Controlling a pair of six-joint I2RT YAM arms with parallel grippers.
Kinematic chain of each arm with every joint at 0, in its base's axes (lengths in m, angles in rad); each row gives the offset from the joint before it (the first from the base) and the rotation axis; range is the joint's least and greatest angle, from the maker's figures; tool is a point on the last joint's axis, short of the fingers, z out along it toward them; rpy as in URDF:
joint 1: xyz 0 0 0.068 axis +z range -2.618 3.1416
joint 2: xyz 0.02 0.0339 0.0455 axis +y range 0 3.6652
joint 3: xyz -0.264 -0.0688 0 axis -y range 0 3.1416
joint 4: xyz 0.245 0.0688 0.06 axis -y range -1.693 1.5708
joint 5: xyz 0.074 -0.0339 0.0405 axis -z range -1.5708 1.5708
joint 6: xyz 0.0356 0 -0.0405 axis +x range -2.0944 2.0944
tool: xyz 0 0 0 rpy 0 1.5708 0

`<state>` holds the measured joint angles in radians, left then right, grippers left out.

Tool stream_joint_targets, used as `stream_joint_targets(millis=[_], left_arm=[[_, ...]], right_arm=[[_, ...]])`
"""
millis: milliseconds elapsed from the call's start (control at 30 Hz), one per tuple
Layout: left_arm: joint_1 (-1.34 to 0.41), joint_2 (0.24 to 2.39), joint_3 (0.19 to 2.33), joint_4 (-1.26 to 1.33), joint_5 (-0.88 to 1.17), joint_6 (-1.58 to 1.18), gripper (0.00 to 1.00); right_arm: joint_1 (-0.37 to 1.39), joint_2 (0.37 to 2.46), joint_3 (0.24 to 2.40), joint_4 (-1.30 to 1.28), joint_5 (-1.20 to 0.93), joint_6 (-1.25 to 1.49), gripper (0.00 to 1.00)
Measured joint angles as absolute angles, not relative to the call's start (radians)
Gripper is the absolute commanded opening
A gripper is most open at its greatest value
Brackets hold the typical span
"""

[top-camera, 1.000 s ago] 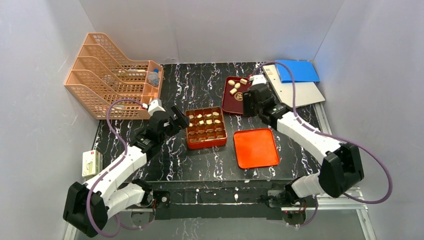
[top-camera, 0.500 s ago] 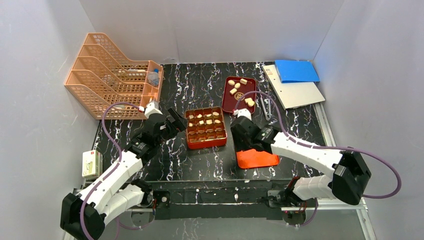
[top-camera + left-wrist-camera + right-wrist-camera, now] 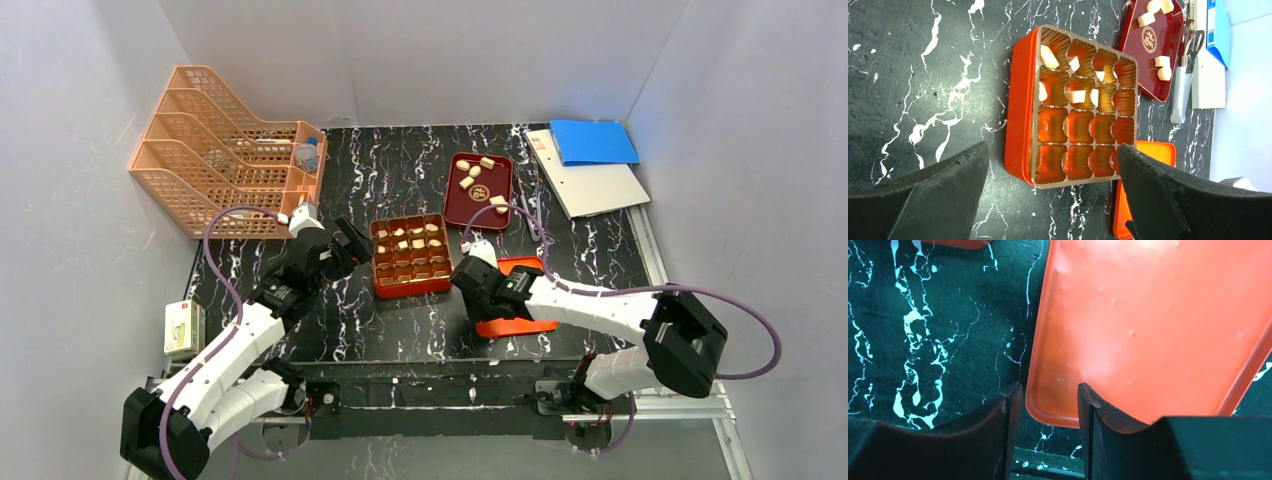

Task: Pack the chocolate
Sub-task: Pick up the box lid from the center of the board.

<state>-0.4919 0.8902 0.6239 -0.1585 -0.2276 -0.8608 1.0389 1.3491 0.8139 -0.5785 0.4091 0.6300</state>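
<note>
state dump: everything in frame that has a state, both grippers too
compartmented box: open, chocolate in the back two rows only, front two rows empty
dark red tray: several loose pieces in it
orange lid: off the box, lying flat, nothing on it
left gripper: open wide, holding nothing, beside the box
right gripper: open narrowly, holding nothing, at a corner of the lid

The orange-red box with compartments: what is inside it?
Pale chocolate pieces lie in the two far rows of the box; the two near rows look empty. A finger of the left tool covers part of one near corner compartment.
</note>
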Motion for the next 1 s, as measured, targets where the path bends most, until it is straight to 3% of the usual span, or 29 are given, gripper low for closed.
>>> stream_joint_targets(millis=[533, 700, 833, 900, 1000], left_arm=[[-0.492, 0.897, 0.624, -0.157, -0.227, -0.860, 0.96], [-0.492, 0.905, 0.623, -0.143, -0.227, -0.860, 0.96], [-0.492, 0.908, 0.616, -0.119, -0.227, -0.860, 0.96], [-0.492, 0.910, 0.610, -0.111, -0.228, -0.860, 0.96], [-0.492, 0.911, 0.609, -0.109, -0.228, -0.860, 0.96]], right_arm=[[1.039, 1.502, 0.811, -0.473, 0.425, 0.621, 0.47], [1.039, 1.541, 0.832, -0.439, 0.436, 0.615, 0.32], [1.041, 1.585, 0.865, -0.416, 0.451, 0.613, 0.07], [1.042, 1.607, 0.885, -0.411, 0.463, 0.618, 0.01], [1.041, 1.624, 0.900, -0.407, 0.487, 0.619, 0.01]])
